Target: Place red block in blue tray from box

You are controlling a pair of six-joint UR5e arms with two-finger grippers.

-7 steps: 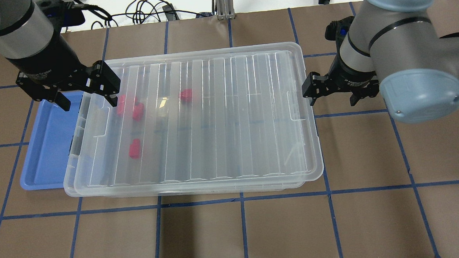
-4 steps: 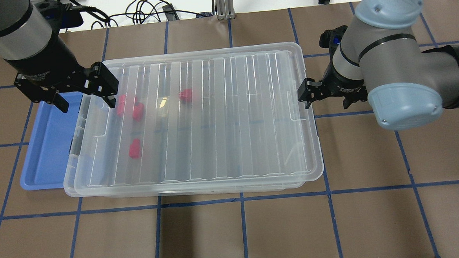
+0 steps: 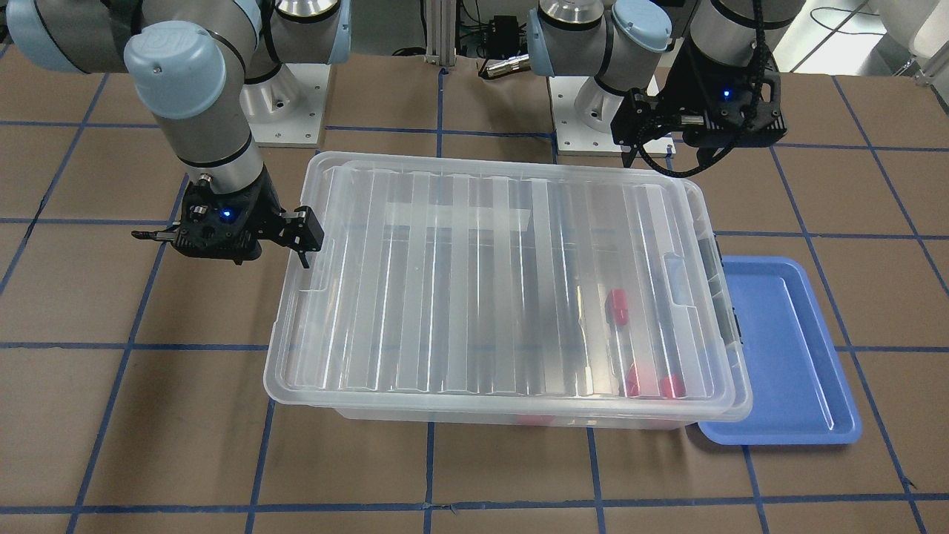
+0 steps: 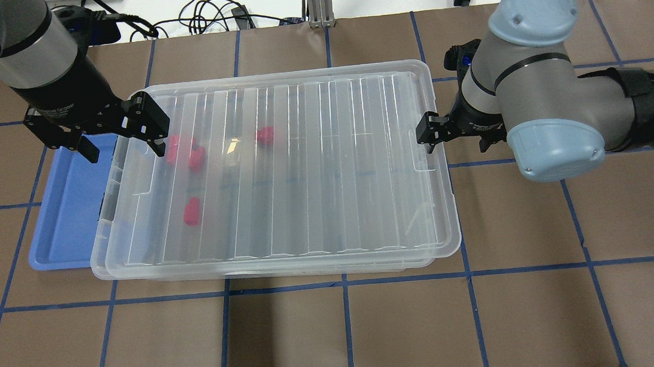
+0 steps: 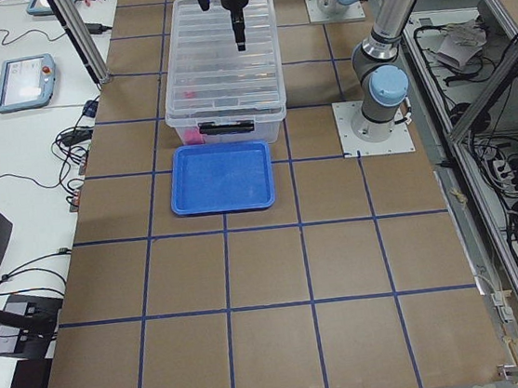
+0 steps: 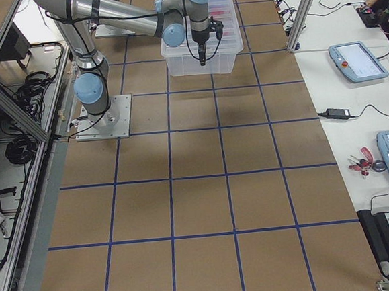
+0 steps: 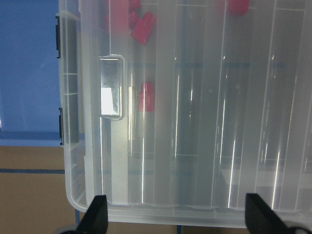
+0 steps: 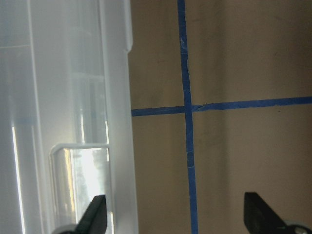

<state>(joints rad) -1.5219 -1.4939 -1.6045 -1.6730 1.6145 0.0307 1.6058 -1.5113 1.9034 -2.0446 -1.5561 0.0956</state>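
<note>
The box (image 4: pixel 304 168) is a clear bin with its ribbed lid on. Several red blocks lie inside near its left end, seen in the overhead view (image 4: pixel 192 211) and in the left wrist view (image 7: pixel 146 96). The blue tray (image 4: pixel 65 208) lies partly under the box's left end and holds nothing. My left gripper (image 4: pixel 125 150) is open above the box's left rim, one finger over the tray and one over the lid. My right gripper (image 4: pixel 455 143) is open at the box's right end, its inner finger (image 4: pixel 426 133) over the lid's rim.
The table is brown with blue tape lines (image 4: pixel 343 283). The robot bases (image 3: pixel 289 111) stand behind the box. Cables (image 4: pixel 212 13) lie along the far edge. The lid's handle recess (image 8: pixel 80 185) shows under the right gripper.
My right gripper has come down over the lid's right rim. The left gripper has hardly moved. Box, blocks and tray are unmoved.
</note>
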